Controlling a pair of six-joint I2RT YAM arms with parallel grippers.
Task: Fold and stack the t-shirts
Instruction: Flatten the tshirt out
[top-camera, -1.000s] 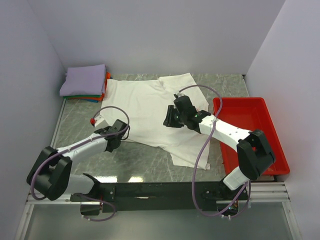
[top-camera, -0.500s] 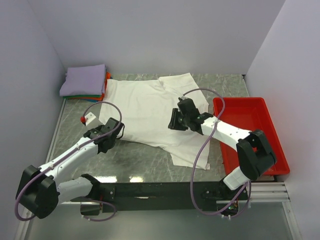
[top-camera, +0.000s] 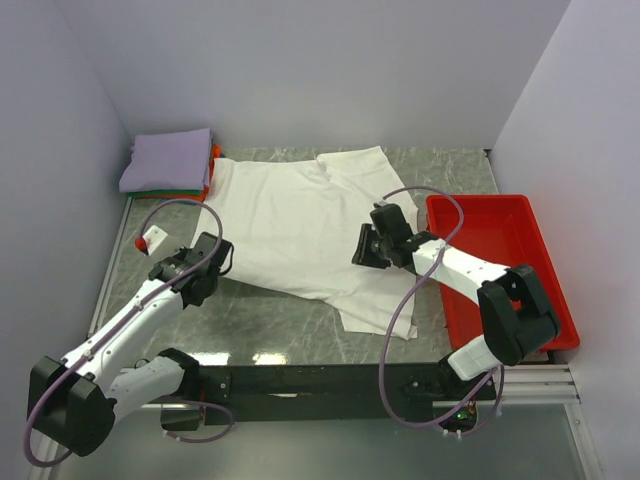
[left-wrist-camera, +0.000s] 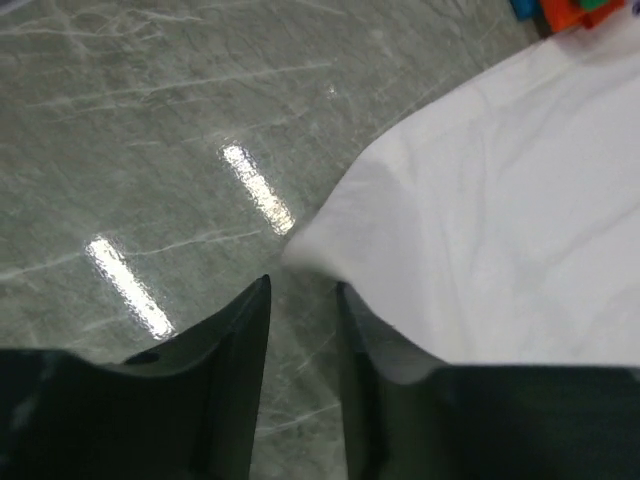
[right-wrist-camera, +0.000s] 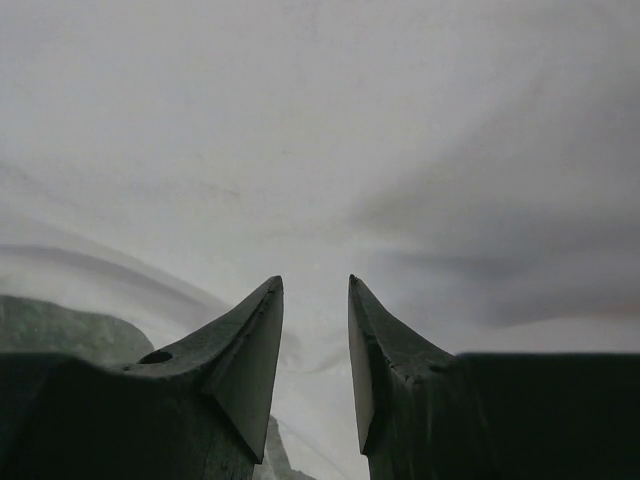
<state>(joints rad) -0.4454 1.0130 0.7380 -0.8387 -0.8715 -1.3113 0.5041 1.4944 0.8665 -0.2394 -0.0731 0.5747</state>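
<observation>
White t-shirt (top-camera: 290, 225) lies spread flat, lightly wrinkled, mid-desk (top-camera: 300, 330); stack of folded tees (top-camera: 168, 162) just beside its far-left corner, lavender topmost, orange, green, blue edges beneath

— Where does the spread t-shirt (top-camera: 290, 230) lie?
— On the middle of the worktop (top-camera: 290, 325), reaching toward the upper edge of the frame. The folded stack of t-shirts (top-camera: 168, 162) sits upper left, just beside its corner.
— And the tray (top-camera: 520, 235)?
— At the right, just beside the shirt. The left tool (top-camera: 205, 265) is at the shirt's lower-left edge and the right tool (top-camera: 368, 245) is over its right part.
</observation>
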